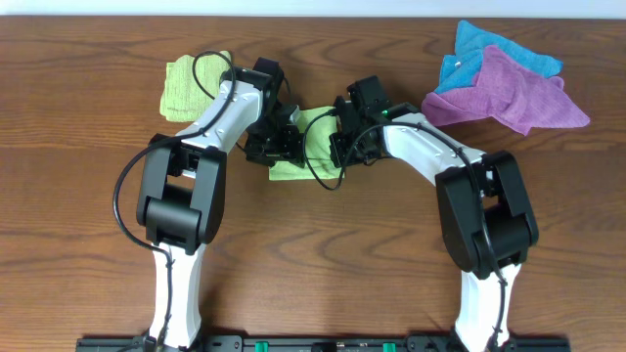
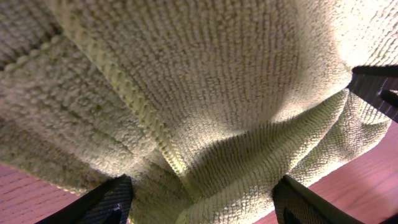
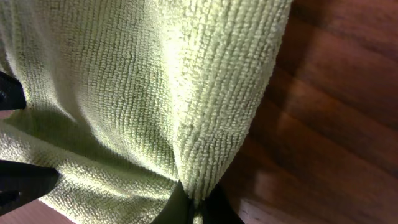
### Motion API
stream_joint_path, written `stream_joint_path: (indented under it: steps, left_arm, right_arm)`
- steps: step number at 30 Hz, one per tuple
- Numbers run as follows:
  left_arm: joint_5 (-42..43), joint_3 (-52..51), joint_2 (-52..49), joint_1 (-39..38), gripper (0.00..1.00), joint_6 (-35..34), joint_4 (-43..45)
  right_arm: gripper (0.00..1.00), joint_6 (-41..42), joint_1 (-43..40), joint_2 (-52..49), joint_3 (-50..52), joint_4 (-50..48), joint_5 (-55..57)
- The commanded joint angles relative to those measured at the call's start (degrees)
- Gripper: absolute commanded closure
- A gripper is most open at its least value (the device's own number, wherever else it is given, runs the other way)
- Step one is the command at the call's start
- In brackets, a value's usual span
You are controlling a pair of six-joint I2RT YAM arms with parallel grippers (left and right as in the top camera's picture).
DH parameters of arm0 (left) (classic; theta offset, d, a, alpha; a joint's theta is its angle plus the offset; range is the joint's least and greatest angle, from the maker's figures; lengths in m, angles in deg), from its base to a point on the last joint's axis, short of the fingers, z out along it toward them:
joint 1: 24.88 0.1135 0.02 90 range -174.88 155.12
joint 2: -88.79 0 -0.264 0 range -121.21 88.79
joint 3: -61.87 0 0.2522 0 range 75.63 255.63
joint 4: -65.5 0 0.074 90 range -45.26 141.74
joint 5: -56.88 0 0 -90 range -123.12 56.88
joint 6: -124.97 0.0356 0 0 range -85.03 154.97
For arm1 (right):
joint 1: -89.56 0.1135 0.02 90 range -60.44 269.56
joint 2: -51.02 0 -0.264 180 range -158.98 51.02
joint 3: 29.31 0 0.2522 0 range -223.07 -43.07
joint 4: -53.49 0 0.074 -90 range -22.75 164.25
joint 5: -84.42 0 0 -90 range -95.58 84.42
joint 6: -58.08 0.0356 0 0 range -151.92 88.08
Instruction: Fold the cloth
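The cloth [image 1: 291, 172] is a light yellow-green towel, bunched at the table's middle between the two arms. My left gripper [image 1: 279, 147] comes at it from the left. In the left wrist view the cloth [image 2: 205, 81] fills the frame, and the left gripper [image 2: 202, 202] stands open with a thick fold lying between its wide-set fingers [image 2: 109, 199]. My right gripper [image 1: 337, 147] meets the towel from the right. In the right wrist view the right gripper [image 3: 196, 210] is shut on a pinched edge of the cloth [image 3: 137, 81], which drapes up and left from the pinch.
A small folded green cloth [image 1: 191, 86] lies at the back left beside the left arm. A blue cloth [image 1: 479, 49] and a purple cloth [image 1: 514, 98] are heaped at the back right. Bare wooden table [image 1: 88, 196] surrounds the arms.
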Motion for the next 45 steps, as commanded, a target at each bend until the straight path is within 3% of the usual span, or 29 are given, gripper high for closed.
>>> stream_joint_path:
  steps: [1, 2, 3, 10, 12, 16, 28, 35, 45]
  left_arm:
    - [-3.9, -0.2, -0.5, 0.5, 0.26, 1.0, -0.1]
    - [-3.9, -0.2, -0.5, 0.5, 0.26, 1.0, -0.1]
    - [-3.9, -0.2, -0.5, 0.5, 0.26, 1.0, -0.1]
    - [-4.1, 0.7, -0.2, 0.7, 0.32, 1.0, -1.2]
    - [-5.1, 1.9, 0.4, 0.9, 0.26, 1.0, -2.3]
    - [-10.9, 4.7, 3.2, 1.8, 0.04, 1.1, -4.0]
    - [-11.5, 5.1, 11.0, 1.9, 0.05, -0.7, -6.4]
    - [-7.9, 5.1, 15.5, 1.5, 0.05, -3.3, -9.9]
    - [-8.1, 5.1, 17.9, -0.2, 0.05, -3.0, -10.6]
  right_arm:
    - [0.6, 0.4, -0.4, -0.6, 0.5, 1.4, 4.4]
    - [0.27, 0.4, -0.3, -0.6, 0.5, 1.3, 4.4]
    - [0.01, 0.4, -0.2, -0.6, 0.5, 1.3, 4.3]
    - [0.01, 0.5, 0.1, 0.2, 0.4, 0.5, -0.3]
    - [0.01, 0.5, 0.1, 1.4, 0.4, 0.9, -0.2]
    - [0.01, 1.7, -0.6, 6.3, 0.4, 2.8, 2.4]
    - [0.01, 1.3, -1.0, 31.6, 1.6, 21.0, 22.7]
    - [0.01, 1.4, -1.0, 53.2, 22.9, 15.1, 25.7]
    - [0.01, 13.7, -1.0, 87.2, 49.3, 10.5, 26.6]
